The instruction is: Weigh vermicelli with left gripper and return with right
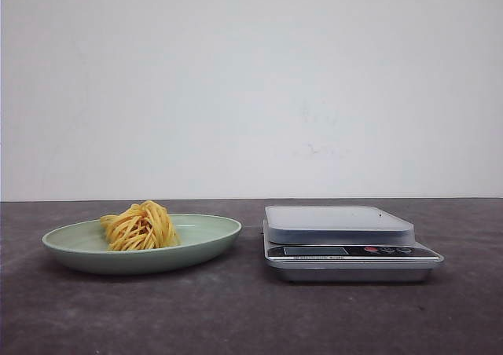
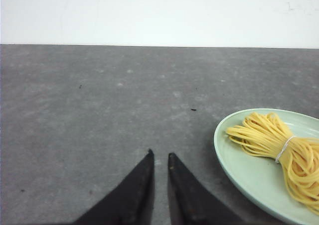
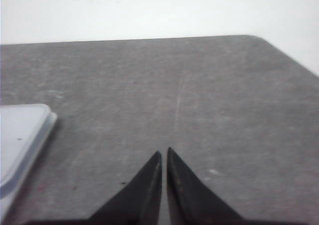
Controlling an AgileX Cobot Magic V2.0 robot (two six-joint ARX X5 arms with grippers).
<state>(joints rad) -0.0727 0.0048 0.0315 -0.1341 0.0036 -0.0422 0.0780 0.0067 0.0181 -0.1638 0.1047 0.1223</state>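
Observation:
The vermicelli (image 1: 140, 227), a yellow-orange nest of noodle strands, lies on the pale green plate (image 1: 216, 236) at the left of the table. In the left wrist view the vermicelli (image 2: 279, 150) is tied with a thin white band and lies on the plate (image 2: 239, 172). My left gripper (image 2: 160, 153) is shut and empty over bare table, apart from the plate's rim. My right gripper (image 3: 164, 150) is shut and empty over bare table beside the scale. Neither gripper shows in the front view.
A silver kitchen scale (image 1: 350, 254) with an empty pale platform (image 1: 338, 217) stands right of the plate; its platform corner (image 3: 20, 135) shows in the right wrist view. The dark grey table's rounded far corner (image 3: 254, 37) is near the right gripper. A white wall stands behind.

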